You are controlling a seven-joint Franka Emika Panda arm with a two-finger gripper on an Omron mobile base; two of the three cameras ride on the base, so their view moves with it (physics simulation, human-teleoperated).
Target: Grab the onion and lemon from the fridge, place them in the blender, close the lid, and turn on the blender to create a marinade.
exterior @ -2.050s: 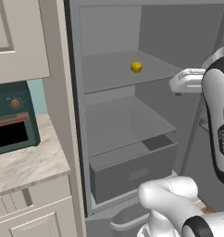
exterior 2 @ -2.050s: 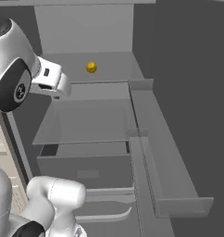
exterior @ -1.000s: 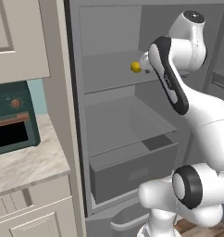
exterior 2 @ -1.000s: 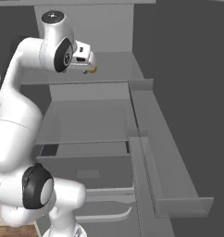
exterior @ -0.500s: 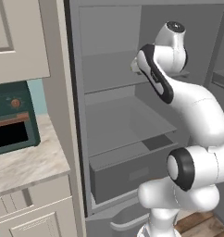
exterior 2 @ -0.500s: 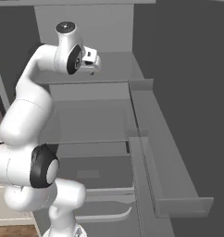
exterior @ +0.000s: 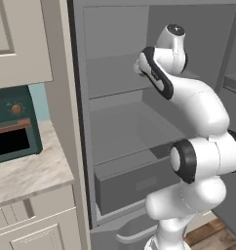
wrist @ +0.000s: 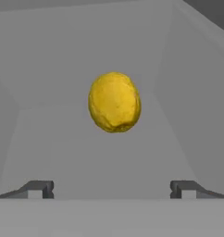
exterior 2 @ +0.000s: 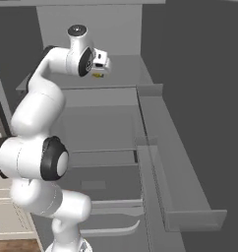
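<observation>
To your left, a teal toaster oven [exterior: 12,129] with a dark glass door sits on a pale marble counter [exterior: 27,171]. Above it hangs a beige wall cabinet [exterior: 17,41]. Beige base cabinets [exterior: 34,219] stand under the counter. At the near right you see wood flooring [exterior: 212,232].

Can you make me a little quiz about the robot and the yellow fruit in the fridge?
1. True or false: the gripper is already squeezing the lemon.
2. Where does the lemon sit? A) in the bottom drawer B) on the upper shelf of the fridge C) on the counter
3. Fill in: the teal toaster oven stands on the ____ beside the fridge.

Key: 1. False, the fingers are apart and the lemon lies ahead of them. 2. B. 3. counter.
</observation>
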